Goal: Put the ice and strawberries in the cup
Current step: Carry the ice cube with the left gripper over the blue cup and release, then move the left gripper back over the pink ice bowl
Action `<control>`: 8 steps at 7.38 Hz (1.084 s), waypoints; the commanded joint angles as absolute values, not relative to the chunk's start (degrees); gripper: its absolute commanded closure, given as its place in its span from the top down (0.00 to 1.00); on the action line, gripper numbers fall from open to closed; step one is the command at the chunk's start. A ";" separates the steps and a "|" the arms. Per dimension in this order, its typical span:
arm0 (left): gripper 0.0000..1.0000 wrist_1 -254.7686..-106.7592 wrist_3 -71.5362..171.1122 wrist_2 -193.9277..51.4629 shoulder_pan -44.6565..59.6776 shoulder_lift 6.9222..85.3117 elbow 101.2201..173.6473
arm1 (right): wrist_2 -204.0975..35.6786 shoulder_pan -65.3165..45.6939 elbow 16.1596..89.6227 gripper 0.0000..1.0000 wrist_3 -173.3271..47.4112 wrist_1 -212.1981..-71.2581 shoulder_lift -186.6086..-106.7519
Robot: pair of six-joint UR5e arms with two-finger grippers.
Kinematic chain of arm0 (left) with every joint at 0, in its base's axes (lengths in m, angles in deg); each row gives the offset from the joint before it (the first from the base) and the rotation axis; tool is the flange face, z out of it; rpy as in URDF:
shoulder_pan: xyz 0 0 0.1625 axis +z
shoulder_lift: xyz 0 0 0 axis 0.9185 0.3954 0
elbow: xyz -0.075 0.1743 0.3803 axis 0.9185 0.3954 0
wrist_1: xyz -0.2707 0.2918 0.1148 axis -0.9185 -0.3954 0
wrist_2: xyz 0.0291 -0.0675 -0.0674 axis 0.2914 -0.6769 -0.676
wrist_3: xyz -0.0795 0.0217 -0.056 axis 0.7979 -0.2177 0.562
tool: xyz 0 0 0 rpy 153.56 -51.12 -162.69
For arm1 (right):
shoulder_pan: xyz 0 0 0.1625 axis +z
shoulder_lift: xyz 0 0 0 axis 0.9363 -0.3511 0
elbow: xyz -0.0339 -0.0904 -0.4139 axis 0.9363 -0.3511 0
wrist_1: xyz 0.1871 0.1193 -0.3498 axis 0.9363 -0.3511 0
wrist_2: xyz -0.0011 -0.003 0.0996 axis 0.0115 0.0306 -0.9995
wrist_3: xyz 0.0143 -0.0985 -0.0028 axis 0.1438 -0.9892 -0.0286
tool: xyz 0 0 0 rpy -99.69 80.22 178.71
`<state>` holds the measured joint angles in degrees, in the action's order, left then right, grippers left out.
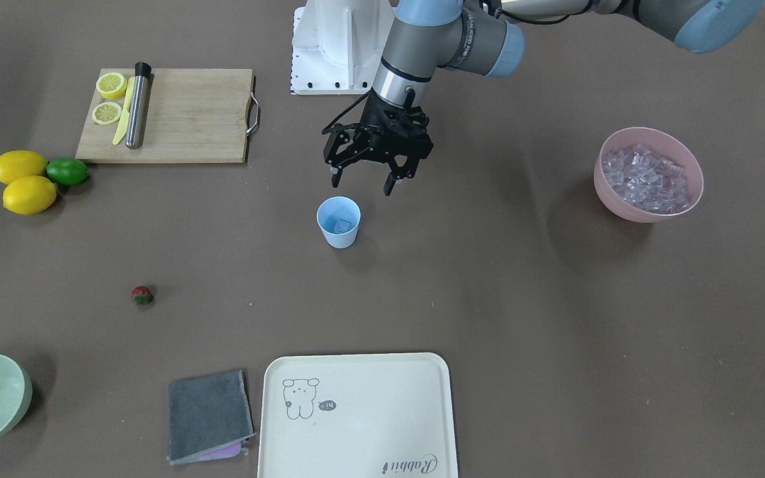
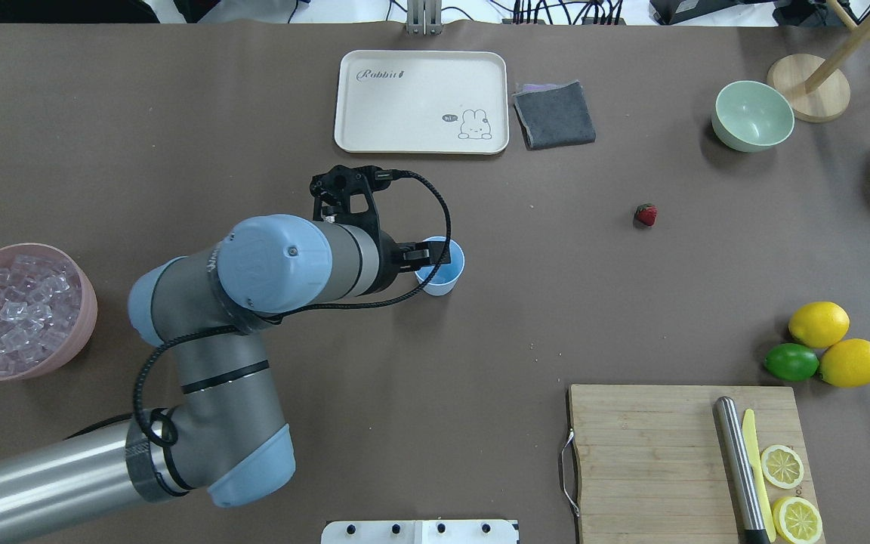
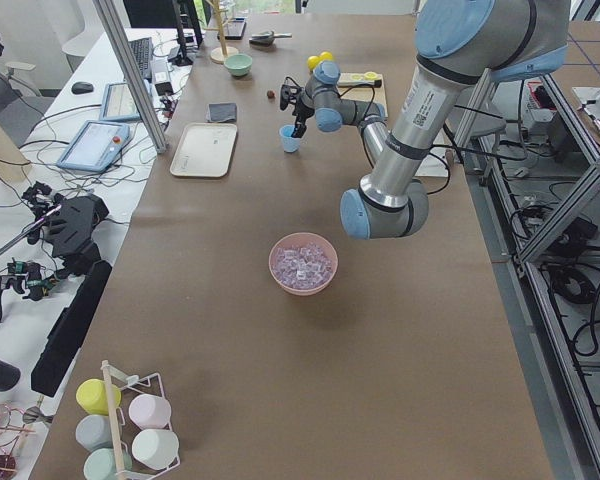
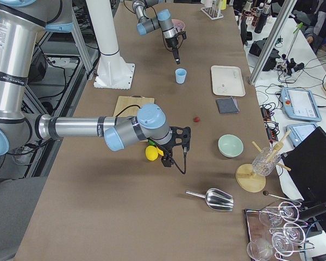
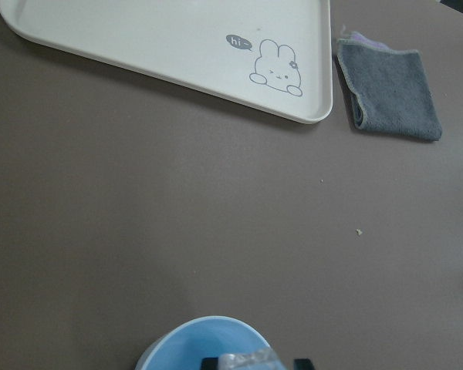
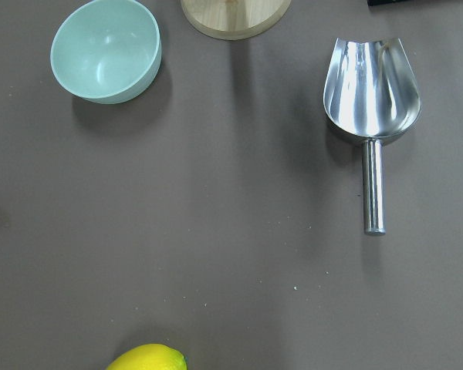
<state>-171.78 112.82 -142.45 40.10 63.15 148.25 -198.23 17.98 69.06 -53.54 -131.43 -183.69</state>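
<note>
The light blue cup (image 1: 339, 222) stands upright mid-table with one clear ice cube (image 1: 340, 226) inside. My left gripper (image 1: 361, 184) hovers open just above and behind the cup's rim, nothing between its fingers. In the left wrist view the cup (image 5: 204, 348) shows at the bottom edge, the cube in it. More ice (image 1: 648, 176) fills the pink bowl (image 1: 648, 211). The strawberry (image 1: 142, 295) lies alone on the table, far from both grippers. My right gripper (image 4: 175, 166) hangs over the table beside the lemons (image 4: 151, 153); it is open.
A cream tray (image 1: 356, 415) and a grey cloth (image 1: 208, 415) lie across the table from the robot. A cutting board (image 1: 183, 116) holds lemon slices, a knife and a steel muddler. A pale green bowl (image 6: 106, 50) and a metal scoop (image 6: 370, 92) lie below the right wrist.
</note>
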 commanded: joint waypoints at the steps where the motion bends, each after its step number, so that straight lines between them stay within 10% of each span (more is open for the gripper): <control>1: 0.99 -152.39 106.54 -150.66 34.04 60.63 160.05 | -197.69 17.92 68.62 1.00 -53.53 -131.43 -183.57; 8: 0.99 -150.41 55.94 -167.91 7.14 29.30 171.71 | -197.24 17.75 68.18 1.00 -53.62 -131.34 -183.31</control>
<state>-148.11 64.16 -166.43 11.00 35.22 171.83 -197.34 17.81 68.18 -53.62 -131.35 -183.31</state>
